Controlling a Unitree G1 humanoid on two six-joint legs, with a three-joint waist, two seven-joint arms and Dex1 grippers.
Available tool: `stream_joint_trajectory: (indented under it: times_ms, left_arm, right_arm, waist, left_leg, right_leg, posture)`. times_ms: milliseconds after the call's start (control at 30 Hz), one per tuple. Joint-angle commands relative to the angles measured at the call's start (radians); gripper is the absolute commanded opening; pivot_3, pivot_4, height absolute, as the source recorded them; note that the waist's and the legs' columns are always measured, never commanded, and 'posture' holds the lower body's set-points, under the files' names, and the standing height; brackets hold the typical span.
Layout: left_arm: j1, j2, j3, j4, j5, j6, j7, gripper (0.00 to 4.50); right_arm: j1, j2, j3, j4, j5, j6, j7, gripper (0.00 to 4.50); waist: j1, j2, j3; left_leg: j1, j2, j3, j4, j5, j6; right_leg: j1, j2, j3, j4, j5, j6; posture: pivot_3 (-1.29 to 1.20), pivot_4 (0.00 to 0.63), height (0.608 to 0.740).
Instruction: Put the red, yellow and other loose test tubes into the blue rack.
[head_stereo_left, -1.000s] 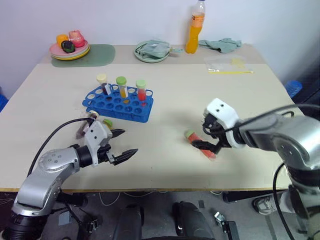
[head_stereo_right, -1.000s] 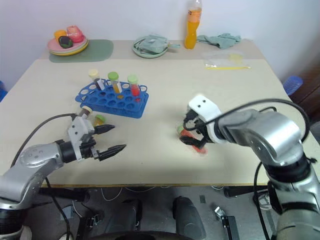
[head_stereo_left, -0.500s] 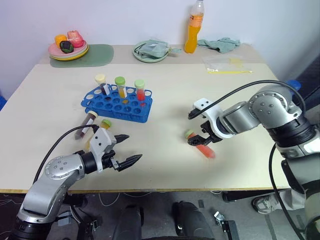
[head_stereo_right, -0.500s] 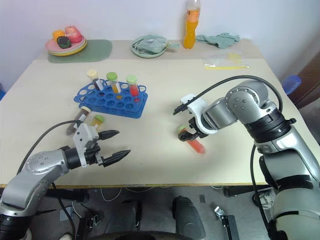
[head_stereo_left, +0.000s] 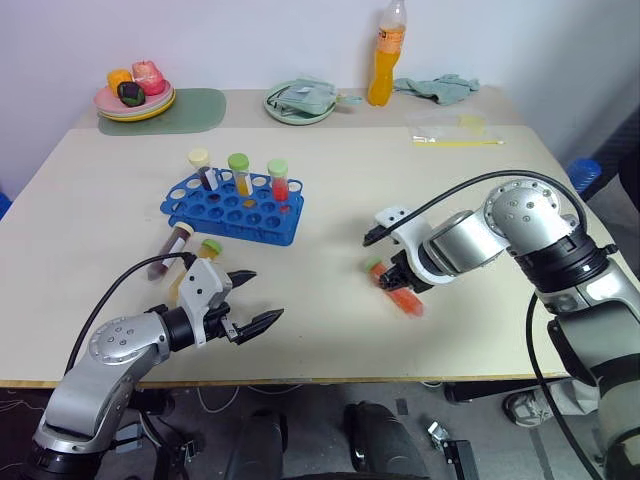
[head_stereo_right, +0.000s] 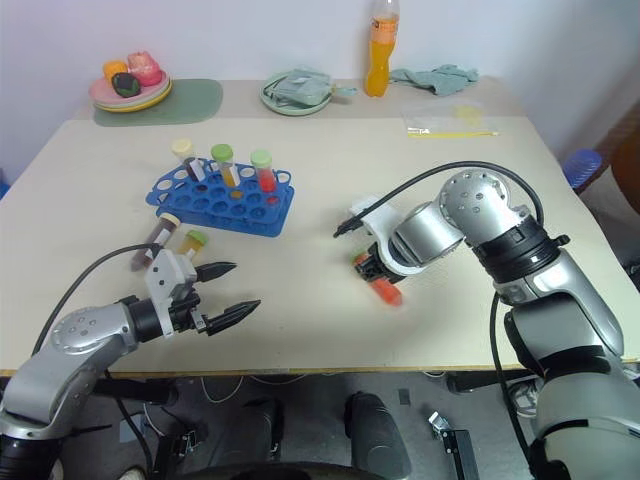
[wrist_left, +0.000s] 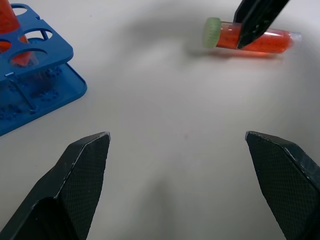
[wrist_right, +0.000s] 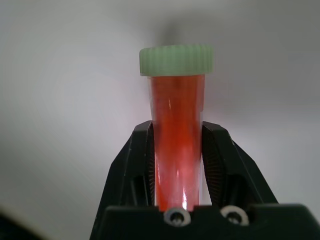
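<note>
Right jaws clamping red tube (wrist_right: 177, 135), pitched steeply down onto table (head_stereo_left: 480, 180)

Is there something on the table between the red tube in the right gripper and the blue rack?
Nothing visible. The right gripper is shut on the red tube, and only bare table lies between it and the rack. The rack's near holes look free.
</note>
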Motion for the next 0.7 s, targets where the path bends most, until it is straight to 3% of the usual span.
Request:
stream_joint_trajectory:
  times_ms: [33, 100, 200, 267, 533, 700]
  left_arm:
    - [-0.002, -0.004, 0.028, -0.014, 0.002, -0.029, 0.011, 4.5]
    - [0.002, -0.01, 0.047, 0.002, 0.001, -0.034, 0.024, 4.5]
    - [0.002, -0.036, 0.102, 0.062, 0.011, -0.061, 0.071, 4.5]
    - [-0.009, -0.064, 0.138, 0.131, 0.036, -0.099, 0.118, 4.5]
    - [-0.088, -0.153, 0.241, 0.297, 0.086, -0.267, 0.25, 4.5]
    - [-0.09, -0.157, 0.235, 0.299, 0.094, -0.289, 0.255, 4.5]
  right_arm:
    - [0.046, 0.015, -0.104, -0.199, -0.123, -0.094, 0.094, 1.16]
    - [0.079, 0.024, -0.131, -0.305, -0.268, -0.206, 0.206, 1.16]
    - [0.135, 0.03, -0.077, -0.427, -0.703, -0.661, 0.505, 1.16]
    - [0.183, 0.113, -0.046, -0.39, -0.864, -0.871, 0.629, 1.16]
    - [0.247, 0.632, -0.073, 0.061, -1.235, -1.462, 0.772, 1.16]
    - [0.188, 0.816, -0.113, 0.415, -1.391, -1.682, 0.795, 1.16]
  waist:
    - [0.002, 0.0, 0.0]
    - [0.001, 0.0, 0.0]
    - [0.0, 0.001, 0.0]
    - [-0.003, 0.001, 0.0]
    - [-0.02, -0.001, -0.002]
    - [-0.023, -0.001, -0.002]
  left_leg:
    - [0.0, 0.0, 0.0, 0.0, 0.0, 0.0]
    - [0.0, 0.0, 0.0, 0.0, 0.0, 0.0]
    - [0.0, 0.0, 0.0, 0.0, 0.0, 0.0]
    - [0.0, 0.001, 0.0, 0.0, 0.0, 0.0]
    - [0.001, 0.003, -0.001, 0.0, 0.0, 0.0]
    - [0.003, 0.002, -0.001, 0.0, 0.0, 0.0]
  right_leg:
    - [0.0, 0.0, 0.0, 0.0, 0.0, 0.0]
    - [0.0, 0.0, 0.0, -0.001, 0.0, 0.0]
    - [0.0, 0.0, 0.0, -0.001, 0.0, 0.0]
    - [0.0, 0.001, 0.0, -0.001, 0.0, 0.001]
    - [-0.001, 0.004, 0.0, 0.005, 0.003, 0.004]
    - [-0.001, 0.003, 0.0, 0.008, 0.003, 0.003]
  posture:
    - [0.0, 0.15, 0.74]
    - [0.0, 0.15, 0.74]
    - [0.0, 0.15, 0.74]
    - [0.0, 0.15, 0.74]
    - [0.0, 0.15, 0.74]
    - [0.0, 0.15, 0.74]
